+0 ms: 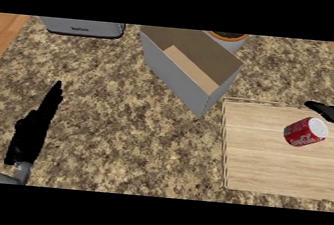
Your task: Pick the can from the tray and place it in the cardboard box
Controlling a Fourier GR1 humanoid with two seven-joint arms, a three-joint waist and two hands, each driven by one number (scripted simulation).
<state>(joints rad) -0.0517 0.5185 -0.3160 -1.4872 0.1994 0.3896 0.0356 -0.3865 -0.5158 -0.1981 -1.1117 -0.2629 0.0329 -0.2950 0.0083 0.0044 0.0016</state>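
Head view
Counter (126, 111): speckled brown stone top, filling most of the view; a strip of wood shows along the left edge.
Tray (283, 170): flat pale wooden board with a thin raised rim, at the right of the counter.
Can (306, 132): red with a white end, standing upright on the tray's upper right part, apart from both hands.
Cardboard box (192, 69): open-topped, grey outside and brown inside, standing just beyond the tray's upper left corner, tilted at an angle to the tray.
Right hand (333, 113): black, coming in from the right edge; one finger or the thumb points left just above the can without touching it, other fingers stand spread higher up at the edge; holds nothing, fingers straight.
Left hand (35, 128): black, at the lower left on its grey forearm, fingers straight and together, pointing up the view; holds nothing.
Toaster (82, 27): grey appliance at the top left edge, partly cut off.
Pot (228, 38): round, orange-rimmed, behind the box, mostly hidden.
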